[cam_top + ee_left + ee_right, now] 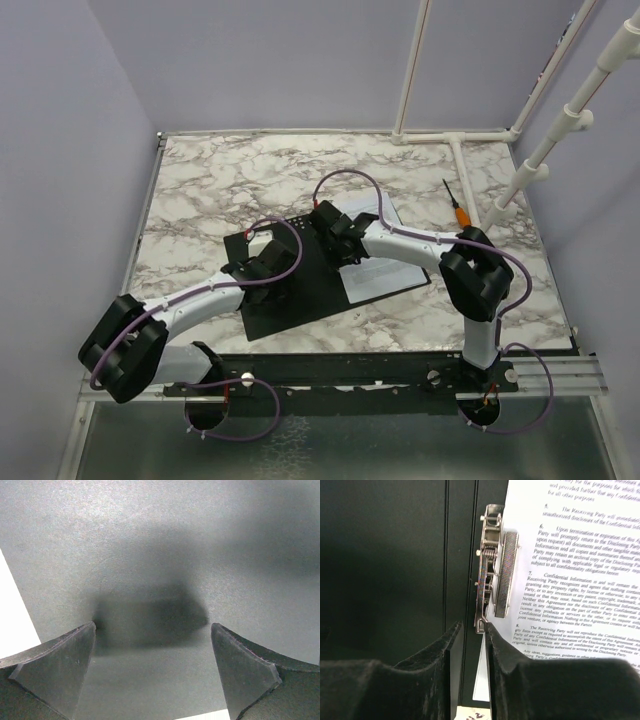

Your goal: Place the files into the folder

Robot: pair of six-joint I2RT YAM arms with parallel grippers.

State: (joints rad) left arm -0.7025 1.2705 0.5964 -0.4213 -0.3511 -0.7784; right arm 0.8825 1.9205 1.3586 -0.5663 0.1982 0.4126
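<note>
Here the open folder (300, 305) lies flat on the marble table (200, 190), directly beneath both grippers. The left gripper (153, 625) hangs close over its black left half, fingers spread wide, holding nothing. Further in, the right gripper (472, 626) sits at the spine, fingers only slightly apart, tips at the near end of the metal clip (492, 575); whether they touch it is unclear. The printed sheets (580, 570) lie on the right half, their edge just beside the clip.
</note>
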